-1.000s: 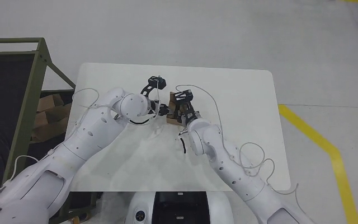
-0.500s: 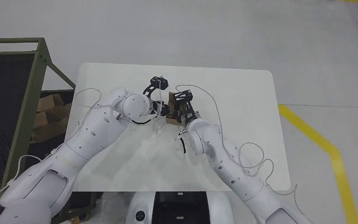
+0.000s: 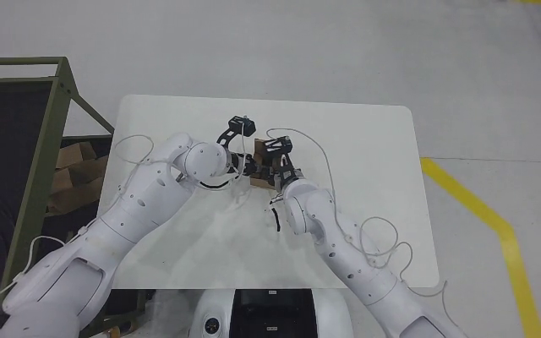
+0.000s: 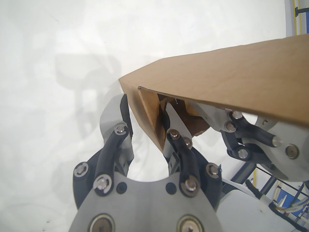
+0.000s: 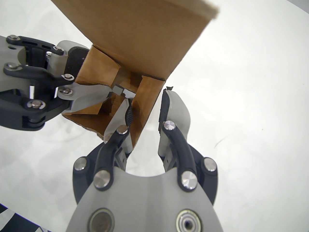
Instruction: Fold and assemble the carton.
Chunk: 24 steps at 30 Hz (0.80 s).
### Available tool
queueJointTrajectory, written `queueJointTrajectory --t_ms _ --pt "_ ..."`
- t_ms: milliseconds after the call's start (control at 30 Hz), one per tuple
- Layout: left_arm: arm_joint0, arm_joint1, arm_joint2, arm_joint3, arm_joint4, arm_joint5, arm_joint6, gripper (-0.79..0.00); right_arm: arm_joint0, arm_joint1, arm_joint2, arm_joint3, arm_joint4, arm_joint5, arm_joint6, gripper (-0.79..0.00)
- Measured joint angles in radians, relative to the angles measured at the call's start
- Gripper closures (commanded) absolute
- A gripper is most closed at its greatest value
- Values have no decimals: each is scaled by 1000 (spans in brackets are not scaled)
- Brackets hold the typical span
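Note:
A small brown carton (image 3: 264,158) stands near the middle of the white table (image 3: 372,144), between both grippers. In the left wrist view my left gripper (image 4: 147,112) is closing on one end wall of the carton (image 4: 217,78), one finger outside and one inside. My right gripper (image 5: 146,107) straddles the opposite wall of the carton (image 5: 135,25). Its inner finger lies against the cardboard and its outer finger (image 5: 169,107) stands a small gap away, so it is open. A large flap rises above both grippers. The inner flaps are partly hidden.
A green-framed bin (image 3: 51,101) holding loose cardboard pieces (image 3: 76,169) stands off the table's left edge. A yellow floor line (image 3: 473,203) runs to the right. Both arms' cables (image 3: 321,152) trail over the table close to the carton.
The left arm has shifted slightly toward the carton. The carton and the right arm have barely moved.

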State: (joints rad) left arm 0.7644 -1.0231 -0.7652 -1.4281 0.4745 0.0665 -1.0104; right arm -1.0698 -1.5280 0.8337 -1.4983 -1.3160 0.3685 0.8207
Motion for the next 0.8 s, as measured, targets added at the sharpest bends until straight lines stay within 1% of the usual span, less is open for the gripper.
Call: queueJointTrajectory --t_ms 300,400,567,700,800 --pt "16 -3 -16 -10 3 -8 -3 -203 -13 -5 13 -5 -7 -12 7 -191" --pt "21 -4 -22 -14 6 -10 -3 -175 -17 -7 15 -8 -11 -14 6 -145" --pt "29 -6 -31 -21 13 -10 -3 -154 -21 -11 20 -10 -17 -21 4 -95" --pt "35 -7 -37 -26 18 -9 -5 -132 -25 -13 24 -11 -20 -23 4 -25" --pt "39 -8 -41 -30 22 -8 -6 -123 -28 -15 26 -13 -24 -25 4 -6"
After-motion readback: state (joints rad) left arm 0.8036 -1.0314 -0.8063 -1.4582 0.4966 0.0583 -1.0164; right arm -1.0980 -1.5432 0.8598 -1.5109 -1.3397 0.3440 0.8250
